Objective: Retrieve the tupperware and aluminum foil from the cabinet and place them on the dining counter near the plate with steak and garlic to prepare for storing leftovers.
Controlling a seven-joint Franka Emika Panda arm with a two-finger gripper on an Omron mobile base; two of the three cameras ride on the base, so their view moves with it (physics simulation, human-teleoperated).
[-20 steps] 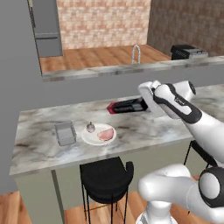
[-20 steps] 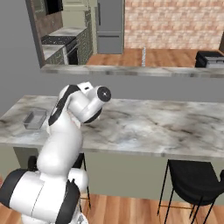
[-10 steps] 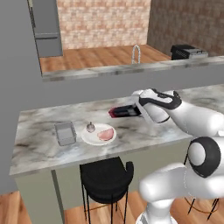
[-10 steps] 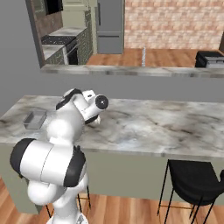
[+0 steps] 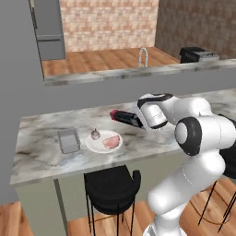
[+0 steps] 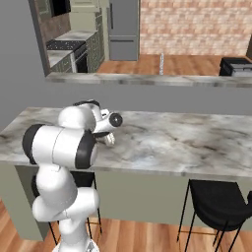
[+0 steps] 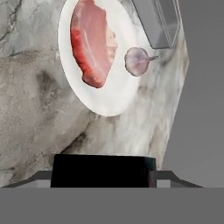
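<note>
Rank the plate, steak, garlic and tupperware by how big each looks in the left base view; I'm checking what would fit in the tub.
1. plate
2. tupperware, close to the plate in spread, so those two are uncertain
3. steak
4. garlic

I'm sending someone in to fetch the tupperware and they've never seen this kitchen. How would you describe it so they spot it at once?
Look at the marbled dining counter, toward its left end. There, a round white plate holds a pink steak and a garlic bulb; the tupperware sits just left of it. It's the grey, see-through rectangular tub.
</note>
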